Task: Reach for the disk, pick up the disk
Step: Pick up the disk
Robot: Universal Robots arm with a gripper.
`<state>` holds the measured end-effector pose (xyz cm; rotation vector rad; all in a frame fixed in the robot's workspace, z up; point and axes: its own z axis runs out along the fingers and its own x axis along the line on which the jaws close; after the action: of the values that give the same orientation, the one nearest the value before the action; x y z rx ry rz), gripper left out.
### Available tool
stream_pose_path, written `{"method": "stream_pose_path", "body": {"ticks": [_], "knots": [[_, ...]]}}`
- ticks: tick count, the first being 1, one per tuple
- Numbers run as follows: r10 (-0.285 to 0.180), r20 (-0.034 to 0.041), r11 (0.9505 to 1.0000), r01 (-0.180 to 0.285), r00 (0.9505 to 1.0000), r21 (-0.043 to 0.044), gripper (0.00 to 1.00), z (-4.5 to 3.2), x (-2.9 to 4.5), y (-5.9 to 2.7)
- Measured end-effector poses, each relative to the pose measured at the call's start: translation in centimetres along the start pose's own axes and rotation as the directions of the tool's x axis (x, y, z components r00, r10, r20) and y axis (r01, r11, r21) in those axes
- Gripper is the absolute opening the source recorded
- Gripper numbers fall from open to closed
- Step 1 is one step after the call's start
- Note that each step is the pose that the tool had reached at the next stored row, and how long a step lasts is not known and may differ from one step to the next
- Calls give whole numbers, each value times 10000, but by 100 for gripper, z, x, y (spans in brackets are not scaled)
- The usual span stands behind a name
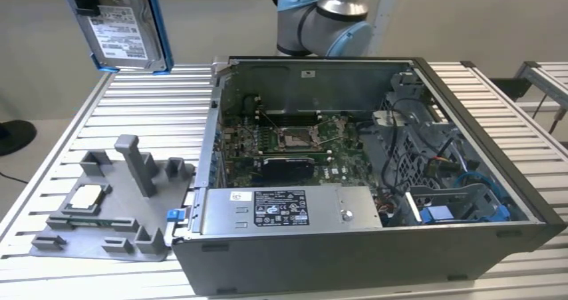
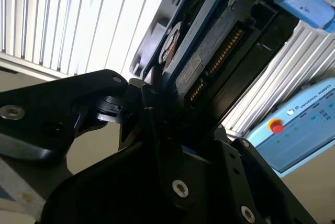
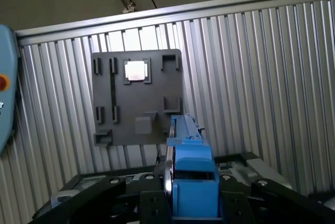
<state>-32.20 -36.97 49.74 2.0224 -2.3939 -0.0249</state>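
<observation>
The disk (image 1: 124, 24) hangs in the air, gripped and clear of the table (image 1: 501, 107), high off the far corner of the open computer case (image 1: 355, 260) on the exterior view's left. It is held nearly upright, slightly tilted, its white label facing the exterior camera and its blue carrier frame running down both long edges. The jaws are closed on it: in the first wrist view the blue frame end (image 3: 193, 182) sits clamped between the black gripper parts, and in the second wrist view the drive's underside and connector edge (image 2: 209, 51) reach away from the gripper body. The arm's (image 1: 328, 20) grey and blue joint stands just behind the case's rear wall.

Beside the case, on the exterior view's left, a grey plastic fixture (image 1: 116, 207) with upright posts rests on the ribbed table, a small square chip (image 1: 86, 197) seated in it. In the first wrist view the fixture (image 3: 136, 98) and chip (image 3: 136, 70) lie on the table beyond the disk's blue end. Inside the case, a circuit board (image 1: 284, 137) lies flat, with cables toward the exterior view's right.
</observation>
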Motion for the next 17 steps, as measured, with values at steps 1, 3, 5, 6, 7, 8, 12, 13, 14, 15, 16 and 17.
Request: {"method": "stream_pose_path", "body": {"ticks": [1, 3, 5, 6, 7, 8, 12, 13, 14, 15, 16, 17], "knots": [[0, 0, 10000, 0, 10000, 0, 0, -1, -4, -23], [0, -1, 10000, 0, 10000, 0, 0, -1, -12, -70], [0, 0, 10000, 0, 10000, 0, 0, -2, -20, -117], [0, 0, 10000, 0, 10000, 1, 0, -2, -24, -140], [0, 0, 10000, 0, 10000, 0, 0, -3, -27, -162], [0, 0, 10000, 0, 10000, 0, 0, -3, -31, -186], [0, 0, 10000, 0, 10000, 0, 0, -5, -47, -278], [0, 0, 10000, 0, 10000, 0, 0, -5, -51, -302], [0, 0, 10000, 0, 10000, 0, 0, -5, -55, -327], [0, 0, 10000, 0, 10000, 0, 0, -6, -59, -349], [0, -1, 10000, 0, 10000, 0, 0, -6, -63, -373], [0, -1, 10000, 0, 10000, 0, 0, -7, -67, -399]]}}
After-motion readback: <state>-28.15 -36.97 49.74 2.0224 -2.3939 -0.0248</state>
